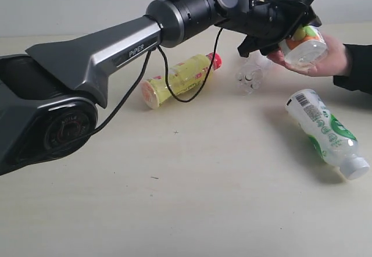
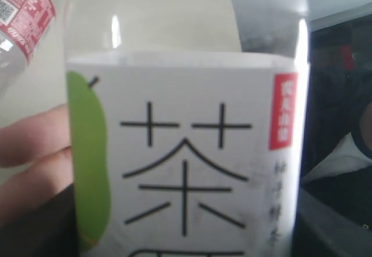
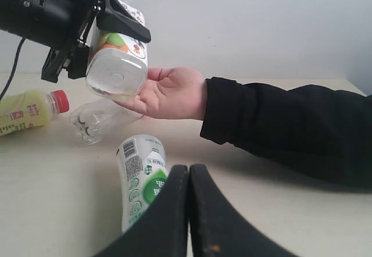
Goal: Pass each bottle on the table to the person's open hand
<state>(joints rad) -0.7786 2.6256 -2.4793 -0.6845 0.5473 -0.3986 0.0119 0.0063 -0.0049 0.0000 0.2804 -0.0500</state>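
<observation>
Left end effector (image 1: pixel 285 21) has reached across to the far right of the table (image 1: pixel 174 199) and is clamped on the fruit bottle (image 1: pixel 303 43), one black finger on each side of the label. It holds the bottle tilted, clear base towards the near right. The base sits over the hand (image 1: pixel 325 59), which is held palm up well above the table at the far right, a black sleeve (image 3: pixel 279 123) behind it. Bottle and fingers look to be touching, though I cannot be sure. From the left wrist camera the bottle fills the view: a white label with a big black character and a green patch, with fingertips (image 2: pixel 35 146) just beside it.

Right end effector (image 3: pixel 188 170) is well above the near right of the table, its two fingers pressed together with nothing between them.

Three bottles lie on their sides on the table. The yellow bottle (image 1: pixel 177 79) is far and about mid-table, red cap pointing right. The clear bottle (image 1: pixel 251 74) lies just left of the hand, base towards the near side. The green bottle (image 1: pixel 325 132) lies nearer, on the right, white cap pointing to the near right. It is well apart from the yellow one and just beyond the right end effector's fingertips.
</observation>
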